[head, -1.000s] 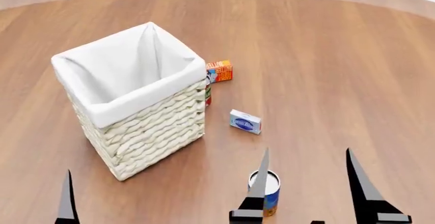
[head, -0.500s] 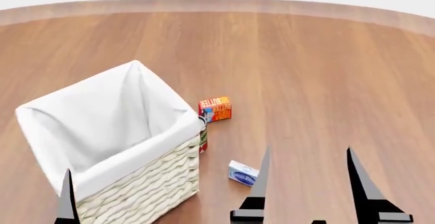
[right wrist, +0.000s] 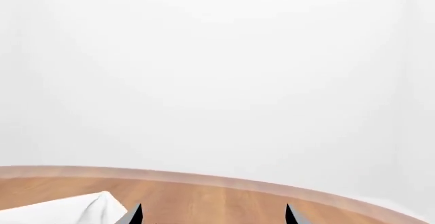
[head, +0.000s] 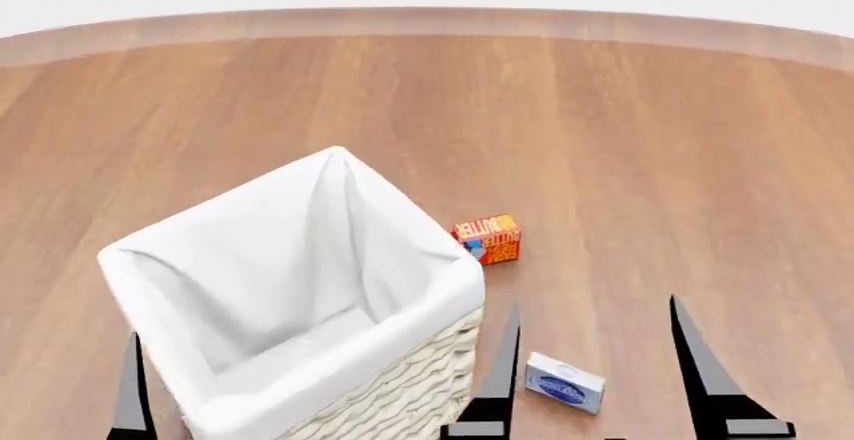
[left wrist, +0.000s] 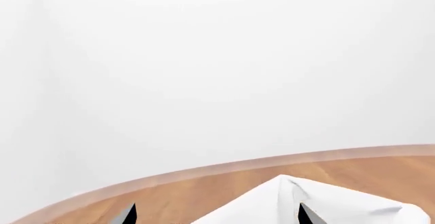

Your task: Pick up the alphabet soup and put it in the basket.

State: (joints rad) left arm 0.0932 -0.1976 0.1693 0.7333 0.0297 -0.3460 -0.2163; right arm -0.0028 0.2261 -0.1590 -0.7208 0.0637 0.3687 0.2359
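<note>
The alphabet soup can shows in no view. The cream wicker basket (head: 400, 390) with its white cloth lining stands at the lower left of the head view; its cloth rim also shows in the left wrist view (left wrist: 326, 203) and the right wrist view (right wrist: 68, 208). My right gripper (head: 594, 305) is open and empty, its fingers standing either side of the flat blue-white box; it also shows in the right wrist view (right wrist: 212, 211). My left gripper (left wrist: 216, 215) is open and empty, close by the basket. Only one left finger (head: 131, 390) shows in the head view.
A flat blue-white box (head: 563, 385) lies on the wooden table just right of the basket. An orange-red carton (head: 487, 238) lies behind the basket's right corner. The round table's far edge (head: 427, 22) curves across the back, with white wall beyond.
The head view has shifted: the basket, carton and box slid down the picture, then to the right. The soup can, seen by the right fingers a second ago, has left the view.
</note>
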